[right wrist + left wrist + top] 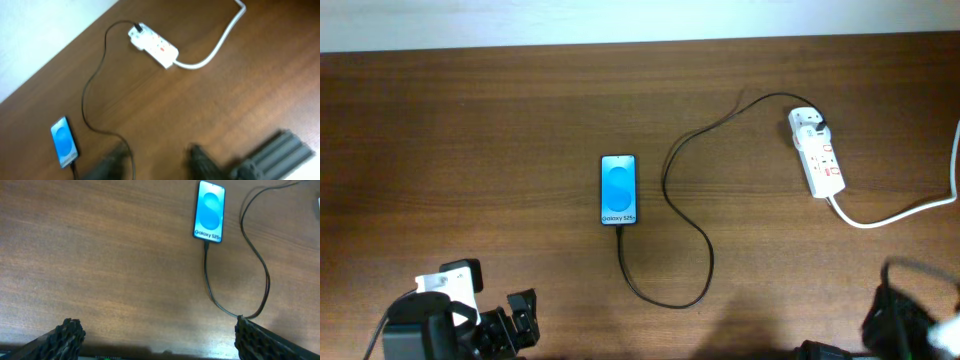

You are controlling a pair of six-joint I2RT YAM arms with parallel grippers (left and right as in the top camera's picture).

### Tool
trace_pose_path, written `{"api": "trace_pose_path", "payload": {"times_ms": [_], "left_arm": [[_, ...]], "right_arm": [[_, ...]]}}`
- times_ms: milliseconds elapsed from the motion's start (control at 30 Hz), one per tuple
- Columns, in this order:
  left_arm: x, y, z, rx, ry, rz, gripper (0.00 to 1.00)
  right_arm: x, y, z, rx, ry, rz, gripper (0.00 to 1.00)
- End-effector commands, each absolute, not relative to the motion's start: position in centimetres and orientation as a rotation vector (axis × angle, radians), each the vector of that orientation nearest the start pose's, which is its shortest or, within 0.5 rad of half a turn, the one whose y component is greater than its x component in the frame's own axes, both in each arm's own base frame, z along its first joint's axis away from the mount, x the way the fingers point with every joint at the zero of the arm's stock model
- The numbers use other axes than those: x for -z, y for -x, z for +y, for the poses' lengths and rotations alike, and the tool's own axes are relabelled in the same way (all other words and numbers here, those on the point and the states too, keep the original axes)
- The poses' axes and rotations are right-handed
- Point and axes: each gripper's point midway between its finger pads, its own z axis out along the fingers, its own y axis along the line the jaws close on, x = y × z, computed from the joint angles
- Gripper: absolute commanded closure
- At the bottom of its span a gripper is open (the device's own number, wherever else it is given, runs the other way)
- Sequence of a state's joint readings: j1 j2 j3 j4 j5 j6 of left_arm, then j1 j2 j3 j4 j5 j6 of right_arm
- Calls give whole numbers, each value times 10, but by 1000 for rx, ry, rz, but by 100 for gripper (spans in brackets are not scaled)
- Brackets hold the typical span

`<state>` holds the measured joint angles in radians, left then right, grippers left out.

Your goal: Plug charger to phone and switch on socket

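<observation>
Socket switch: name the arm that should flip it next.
Right. The socket lies on the table's right side, nearer the right hand; the left hand waits far left, beyond the phone. The charger already looks plugged into the phone.

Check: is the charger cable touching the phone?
Touching. Left wrist view shows the cable running straight into the phone at its bottom edge, no gap.
</observation>
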<state>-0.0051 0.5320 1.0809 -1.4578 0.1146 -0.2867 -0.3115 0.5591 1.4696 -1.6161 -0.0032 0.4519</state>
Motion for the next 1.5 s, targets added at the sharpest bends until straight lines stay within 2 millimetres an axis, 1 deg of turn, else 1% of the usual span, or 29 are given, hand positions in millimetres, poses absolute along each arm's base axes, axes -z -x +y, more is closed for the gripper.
{"api": "trace_pose_path", "payload": {"times_ms": [0,33,100,233,267,300,433,467,533,567,633,667,733,767,800,867,933,1000,1067,1133,1300,1400,1467], "left_arm": [[-234,-121,-19,249,288,2469,1],[-234,-121,-19,248,288,2469,1],[-234,-121,-19,248,288,2469,1],[-234,-121,-19,248,288,2469,1],[-234,-121,-19,248,288,2469,1],[-234,-121,-19,248,288,2469,1],[-234,-121,-19,248,288,2469,1],[-234,-121,-19,248,288,2469,1],[-234,-121,-19,248,288,2469,1],[-234,-121,-19,248,288,2469,1],[-234,-121,-19,248,288,2469,1],[-234,-121,-19,248,288,2469,1],[-234,-121,-19,248,288,2469,1],[-234,-121,-19,248,288,2469,1],[-234,-121,-19,248,288,2469,0],[-234,-121,-19,248,288,2469,1],[-234,-121,-19,248,288,2469,1],[-234,-121,-19,248,288,2469,1],[-234,-121,-19,248,288,2469,1],[-234,-121,-19,248,288,2469,1],[-234,-121,-19,249,288,2469,1],[-234,-121,-19,248,288,2469,1],[-234,-121,-19,248,288,2469,1]], "right_arm": [[-323,-51,-17,-70,-819,2031,0],[-321,-43,-15,-71,-813,2018,2],[-316,-35,-12,-71,-814,2020,2],[-316,-34,-13,-68,-814,2021,2],[-317,-31,-24,13,-848,2001,2],[-317,-28,-30,50,-866,1994,2],[-318,-29,-31,53,-864,1988,2],[-319,-31,-31,51,-862,1981,2],[-321,-48,-34,28,-831,1920,2],[-320,-60,-33,-13,-780,1881,2],[-310,-83,-23,-127,-648,1801,2],[-301,-99,-17,-187,-587,1763,2],[-297,-127,-11,-259,-501,1689,2],[-296,-147,-6,-304,-437,1631,2],[-290,-163,-3,-335,-398,1605,2],[-284,-191,3,-382,-327,1541,2],[-275,-212,6,-407,-267,1462,1],[-265,-223,6,-414,-240,1419,2],[-248,-231,6,-415,-242,1408,2],[-238,-235,4,-403,-266,1418,2],[-203,-243,-9,-344,-352,1469,2],[-187,-246,-13,-322,-380,1495,1],[-171,-246,-16,-305,-405,1545,2]]}}
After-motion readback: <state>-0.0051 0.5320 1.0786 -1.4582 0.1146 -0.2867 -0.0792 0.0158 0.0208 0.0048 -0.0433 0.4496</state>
